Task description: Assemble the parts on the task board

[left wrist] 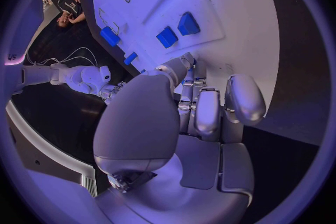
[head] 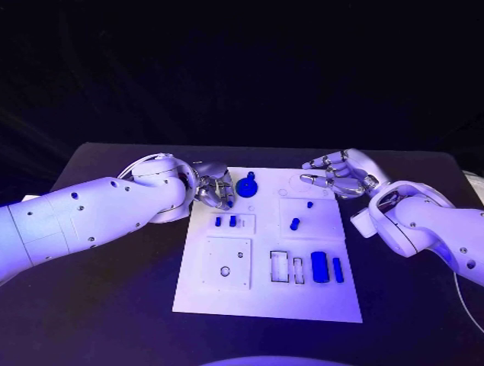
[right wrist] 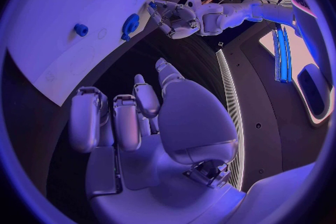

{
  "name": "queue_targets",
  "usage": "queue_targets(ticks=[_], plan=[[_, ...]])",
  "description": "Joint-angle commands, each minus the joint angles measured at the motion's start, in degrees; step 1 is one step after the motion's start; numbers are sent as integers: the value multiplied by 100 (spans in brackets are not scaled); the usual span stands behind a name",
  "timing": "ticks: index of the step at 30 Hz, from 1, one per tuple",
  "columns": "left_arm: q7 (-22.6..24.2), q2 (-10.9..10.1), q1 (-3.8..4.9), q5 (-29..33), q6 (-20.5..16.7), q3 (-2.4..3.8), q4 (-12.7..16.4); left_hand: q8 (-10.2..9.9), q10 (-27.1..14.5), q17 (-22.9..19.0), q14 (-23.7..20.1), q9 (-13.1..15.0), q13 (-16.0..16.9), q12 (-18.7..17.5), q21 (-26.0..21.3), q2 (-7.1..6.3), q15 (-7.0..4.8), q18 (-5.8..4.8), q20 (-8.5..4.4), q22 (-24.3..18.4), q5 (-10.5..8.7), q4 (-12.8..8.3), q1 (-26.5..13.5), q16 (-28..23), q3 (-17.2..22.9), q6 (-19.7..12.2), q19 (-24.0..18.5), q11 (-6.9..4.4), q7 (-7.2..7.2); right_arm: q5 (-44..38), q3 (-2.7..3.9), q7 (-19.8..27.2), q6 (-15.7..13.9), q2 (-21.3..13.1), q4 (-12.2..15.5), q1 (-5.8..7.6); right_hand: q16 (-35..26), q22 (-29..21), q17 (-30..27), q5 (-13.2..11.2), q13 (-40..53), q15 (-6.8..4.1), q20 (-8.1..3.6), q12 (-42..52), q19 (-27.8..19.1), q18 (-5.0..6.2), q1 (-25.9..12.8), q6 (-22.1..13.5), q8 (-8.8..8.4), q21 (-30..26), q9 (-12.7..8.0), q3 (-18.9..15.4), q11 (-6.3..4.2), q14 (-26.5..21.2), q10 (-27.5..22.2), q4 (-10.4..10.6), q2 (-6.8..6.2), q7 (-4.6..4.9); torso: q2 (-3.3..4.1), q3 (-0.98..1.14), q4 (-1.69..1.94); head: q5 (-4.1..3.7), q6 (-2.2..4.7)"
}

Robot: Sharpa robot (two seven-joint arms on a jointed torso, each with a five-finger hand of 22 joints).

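Both hands at the board's far end, the left holding a part.

Left hand (head: pixel 211 187), fingers curled on a small blue part, hovers just beside the round part (head: pixel 247 187); right hand (head: pixel 338 174) is spread and empty over the board (head: pixel 269 301). Next, probably: let go of the small part.

Left hand (head: pixel 211 187) and right hand (head: pixel 341 174) hover, fingers curled, the left holding a small blue part, the right nothing.

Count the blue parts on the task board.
7 visible: a round one at the far edge, two small ones left of centre, two right of centre, and two long ones at the near right. The left robot hand may hide others.
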Motion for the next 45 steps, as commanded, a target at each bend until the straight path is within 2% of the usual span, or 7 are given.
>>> queue_targets(ticks=[1,9,19,33,37,40,45], plan=[[-71,-1,-12,-37,173,-9,17,21,42,-6,173,5,5,-32,11,-8,-27,-102,-8,-4,-10,21,-53,-14,10,47,44,-11,9,-20,0,18,81,7,4,-3,-25,-2,529,-9,-8,-3,-1,-2,-41,43,-20,30,17,-29,9,-17,-6,371,-39,13,56,-11,3,-1,-2,15,4],[-113,5,-12,-37,133,-9,-6,-45,-16,-40,165,-38,-5,-90,12,-22,-13,-104,-2,8,-5,5,-84,-22,19,-32,32,15,39,-73,0,-19,59,8,-1,-3,-23,-3,532,-9,-3,-4,-1,6,-41,43,-19,30,17,-30,9,-18,-6,371,-35,14,56,-11,1,4,4,19,-3],[-172,10,-14,-14,125,-10,-34,-475,-314,-136,143,-311,-118,-381,-17,-146,128,-107,102,14,0,10,-197,-24,118,-597,-10,195,228,-87,0,-29,56,3,-5,-3,-31,-10,521,-10,-13,-4,-2,-9,-44,44,-21,30,17,-34,9,-20,-6,369,-42,15,57,-11,0,3,-2,18,-2],[-193,-13,-15,-8,104,-11,-56,-517,-348,-155,138,-352,-140,-428,-29,-167,150,-103,126,11,0,1,-200,-20,146,-607,-19,222,257,-82,0,-82,103,-3,-27,-3,-62,-62,480,-10,-55,-4,-2,-71,-64,54,-22,29,17,-61,9,-24,-5,360,-72,17,56,-11,1,0,1,10,0],[-182,-60,-15,-5,67,-10,-73,-548,-375,-166,135,-380,-155,-460,-40,-180,163,-100,140,6,1,-17,-183,-16,173,-622,-27,239,272,-234,0,-273,298,-8,-84,-3,-512,-969,-26,6,-1727,-10,-7,-2554,-449,220,127,-10,6,-595,3,14,-9,201,-1387,-11,79,-1,-5,1,-6,-8,5],[-48,-149,-14,210,-97,-9,-87,-560,-422,-179,130,-412,-188,-517,-89,-162,183,-86,163,-30,8,-52,-136,-5,258,-573,-50,258,285,-733,1,-511,540,-27,-157,-3,-836,-1414,-345,-20,-2758,22,-13,-3835,-600,295,482,38,23,-903,9,276,37,128,-1937,-127,69,35,-5,-1,-2,-6,10],[492,-303,-12,1291,-723,-9,-113,-480,-429,-350,37,-425,-230,-563,-505,-80,191,6,186,-380,20,-193,45,-100,567,-354,-224,290,307,-1644,1,-818,911,-63,-173,-4,-1016,-1500,-515,-103,-3930,81,57,-4949,-554,296,827,207,38,-984,20,735,140,137,-2086,-316,-84,75,-7,9,-7,-58,43]])
